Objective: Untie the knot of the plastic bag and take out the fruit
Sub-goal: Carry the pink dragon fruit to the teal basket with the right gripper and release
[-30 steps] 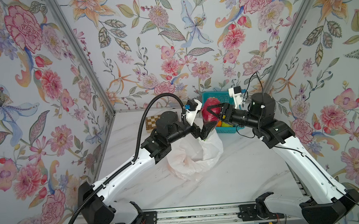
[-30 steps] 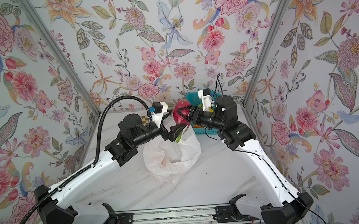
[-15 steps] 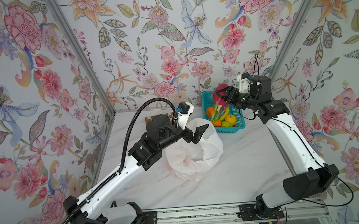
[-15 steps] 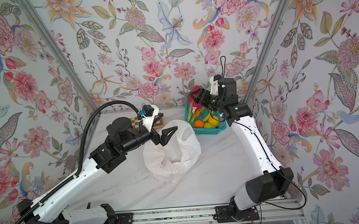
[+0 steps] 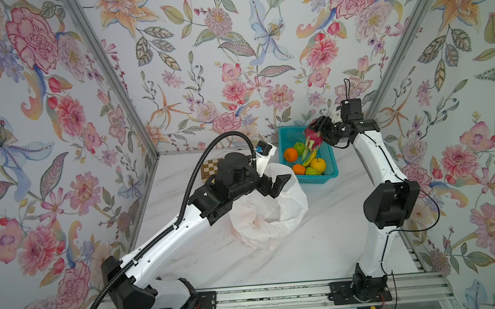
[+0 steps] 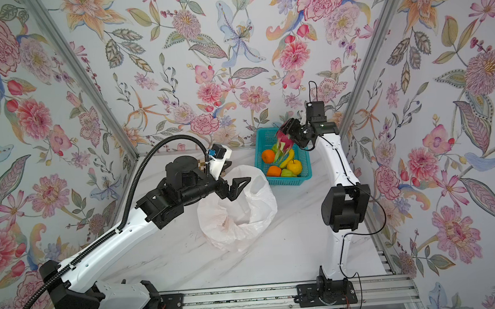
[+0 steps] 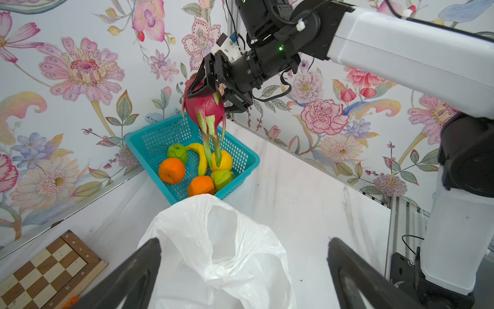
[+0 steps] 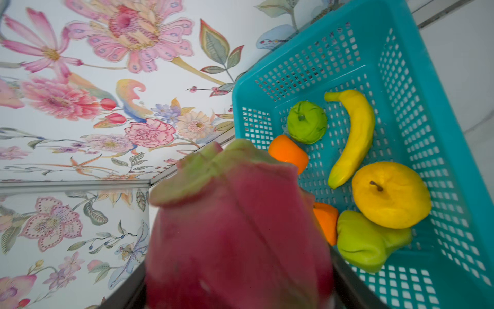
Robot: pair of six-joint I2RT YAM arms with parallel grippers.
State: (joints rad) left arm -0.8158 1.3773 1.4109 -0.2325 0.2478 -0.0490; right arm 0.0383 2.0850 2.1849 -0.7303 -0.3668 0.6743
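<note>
The dragon fruit [image 8: 235, 227] is blurred in the right wrist view and half-covers an orange [image 8: 324, 222]. In both top views the left arm [image 5: 168, 238] hides most of the chessboard [image 5: 210, 168], ten o'clock of the bag [image 5: 274, 216].

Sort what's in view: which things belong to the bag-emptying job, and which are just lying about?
Job: bag, dragon fruit in right gripper, oranges, apple, banana, green fruits, basket.
Lying about: chessboard.
</note>
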